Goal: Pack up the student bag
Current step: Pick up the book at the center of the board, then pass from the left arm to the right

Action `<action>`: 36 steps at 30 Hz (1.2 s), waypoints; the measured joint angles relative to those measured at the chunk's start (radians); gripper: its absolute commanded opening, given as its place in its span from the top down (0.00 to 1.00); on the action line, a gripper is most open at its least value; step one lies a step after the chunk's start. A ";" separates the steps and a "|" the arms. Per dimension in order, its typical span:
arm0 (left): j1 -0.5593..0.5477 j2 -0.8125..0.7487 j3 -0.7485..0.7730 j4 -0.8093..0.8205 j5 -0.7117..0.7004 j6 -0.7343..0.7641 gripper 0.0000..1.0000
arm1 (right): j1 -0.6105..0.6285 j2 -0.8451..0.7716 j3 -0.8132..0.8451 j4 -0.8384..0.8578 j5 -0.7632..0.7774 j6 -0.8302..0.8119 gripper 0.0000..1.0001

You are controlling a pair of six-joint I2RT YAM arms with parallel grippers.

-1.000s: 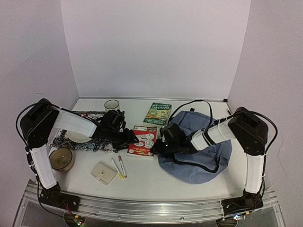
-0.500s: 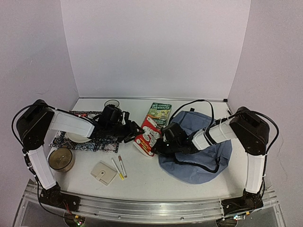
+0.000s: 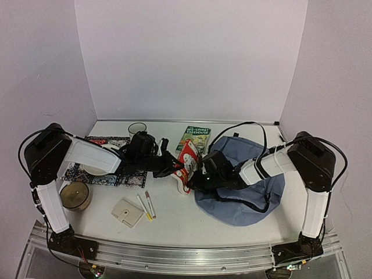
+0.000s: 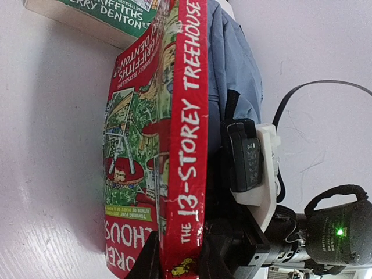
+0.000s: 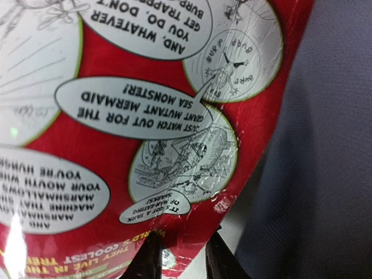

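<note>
Beside the student bag, left jaws clamping red book, grip of right jaws unclear.

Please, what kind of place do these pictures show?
Probably a robot lab booth, not a classroom: plain walls enclose a white table, two arms are bolted to a metal rail at its near edge, and a bag and a red book serve as props.
</note>
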 measured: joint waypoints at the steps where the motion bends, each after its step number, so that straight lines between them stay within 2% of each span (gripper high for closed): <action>1: 0.000 0.000 0.000 0.001 -0.002 0.002 0.97 | 0.000 -0.010 -0.006 -0.008 0.006 -0.004 0.66; 8: -0.004 -0.011 -0.001 -0.030 -0.034 0.045 1.00 | 0.013 -0.144 -0.023 -0.130 0.058 -0.059 0.42; 12: -0.030 -0.029 0.022 -0.166 -0.127 0.126 1.00 | 0.019 -0.300 -0.023 -0.190 0.109 -0.087 0.26; 16: -0.098 -0.049 0.110 -0.323 -0.268 0.252 1.00 | 0.020 -0.444 -0.019 -0.233 0.152 -0.096 0.17; 21: -0.180 -0.111 0.181 -0.444 -0.428 0.387 1.00 | 0.013 -0.497 0.028 -0.281 0.176 -0.087 0.11; 29: -0.276 -0.185 0.260 -0.516 -0.632 0.560 1.00 | -0.021 -0.499 0.093 -0.344 0.196 -0.012 0.03; 36: -0.356 -0.184 0.302 -0.560 -0.781 0.670 1.00 | -0.037 -0.499 0.164 -0.352 0.197 0.062 0.02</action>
